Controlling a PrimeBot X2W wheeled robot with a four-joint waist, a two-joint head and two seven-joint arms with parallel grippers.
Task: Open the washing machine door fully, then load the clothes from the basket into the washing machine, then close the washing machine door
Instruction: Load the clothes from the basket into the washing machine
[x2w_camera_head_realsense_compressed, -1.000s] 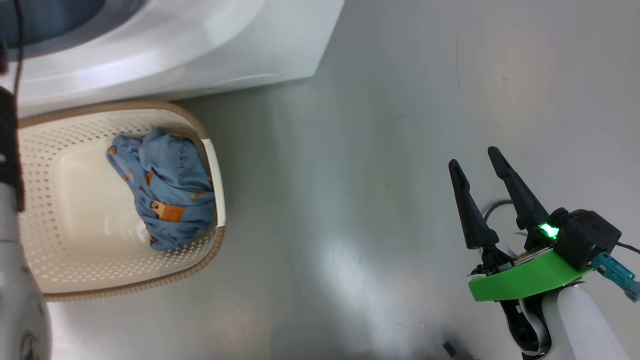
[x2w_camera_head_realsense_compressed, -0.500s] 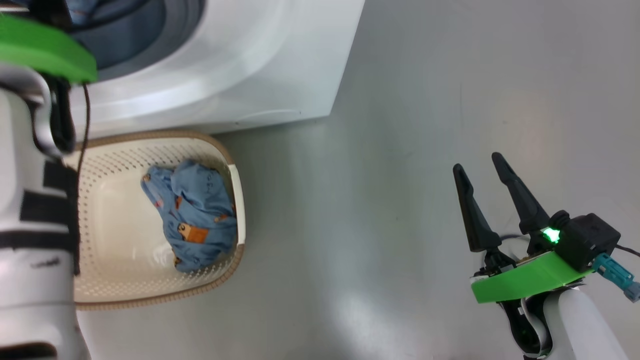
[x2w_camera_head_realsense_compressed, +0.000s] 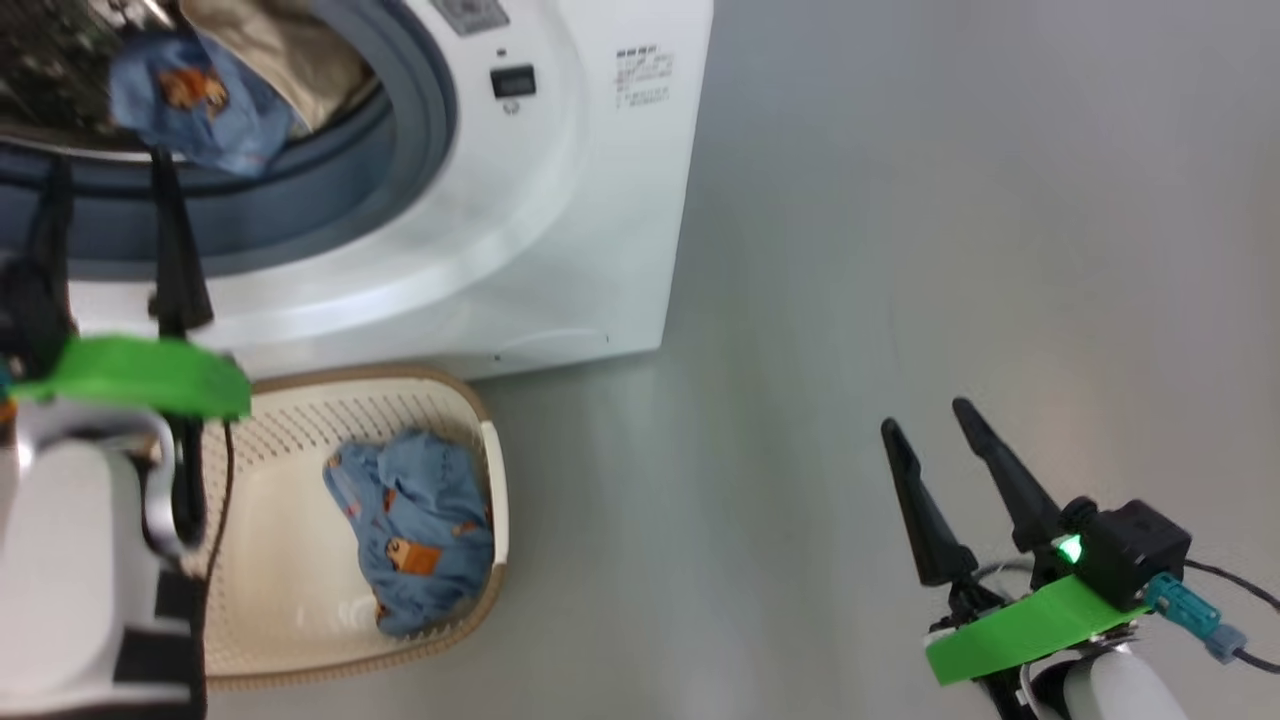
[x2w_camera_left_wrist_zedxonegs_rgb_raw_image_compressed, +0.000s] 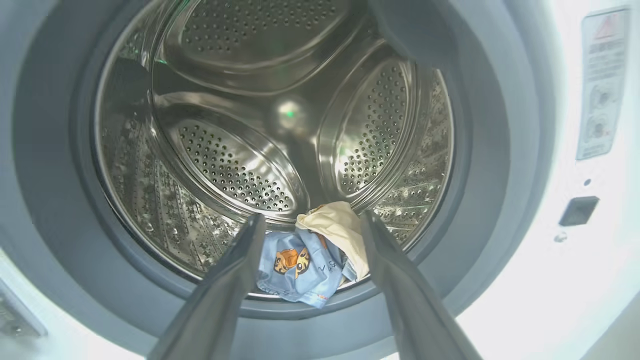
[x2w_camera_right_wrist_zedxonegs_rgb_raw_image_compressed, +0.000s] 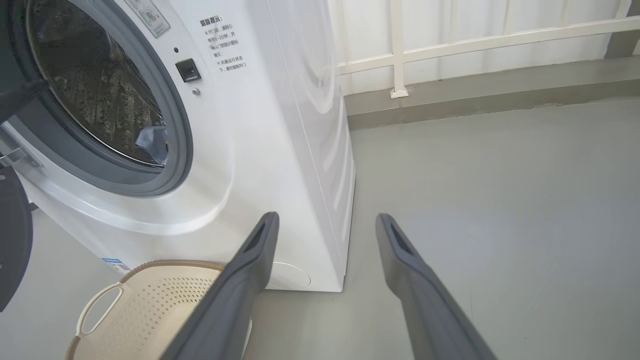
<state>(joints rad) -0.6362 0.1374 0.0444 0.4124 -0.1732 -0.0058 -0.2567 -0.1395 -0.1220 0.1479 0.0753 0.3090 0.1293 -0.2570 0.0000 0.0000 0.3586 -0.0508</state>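
The washing machine (x2w_camera_head_realsense_compressed: 560, 200) stands open, steel drum (x2w_camera_left_wrist_zedxonegs_rgb_raw_image_compressed: 240, 125) exposed. A blue printed garment (x2w_camera_left_wrist_zedxonegs_rgb_raw_image_compressed: 300, 270) and a cream one (x2w_camera_left_wrist_zedxonegs_rgb_raw_image_compressed: 335, 225) lie at the drum's front lip. My left gripper (x2w_camera_left_wrist_zedxonegs_rgb_raw_image_compressed: 312, 220) is open just outside the drum mouth, apart from them and holding nothing; it is also at the left (x2w_camera_head_realsense_compressed: 108, 160) in the head view. The basket (x2w_camera_head_realsense_compressed: 350, 375) sits on the floor before the machine with a light blue garment (x2w_camera_head_realsense_compressed: 415, 530) with an orange patch in it. My right gripper (x2w_camera_head_realsense_compressed: 925, 418) hangs open and empty over bare floor. A dark curved edge (x2w_camera_right_wrist_zedxonegs_rgb_raw_image_compressed: 12, 240), apparently the washing machine door, stands swung aside.
Grey floor (x2w_camera_head_realsense_compressed: 850, 250) stretches to the right of the machine. A white railing (x2w_camera_right_wrist_zedxonegs_rgb_raw_image_compressed: 400, 50) and a low kerb run behind it. A black cable (x2w_camera_head_realsense_compressed: 225, 470) hangs from my left wrist over the basket's rim.
The head camera has tilted up, bringing the drum into view. My left arm has drawn back from inside the drum to just outside its mouth. The blue garment in the basket has not moved; my right gripper has risen a little.
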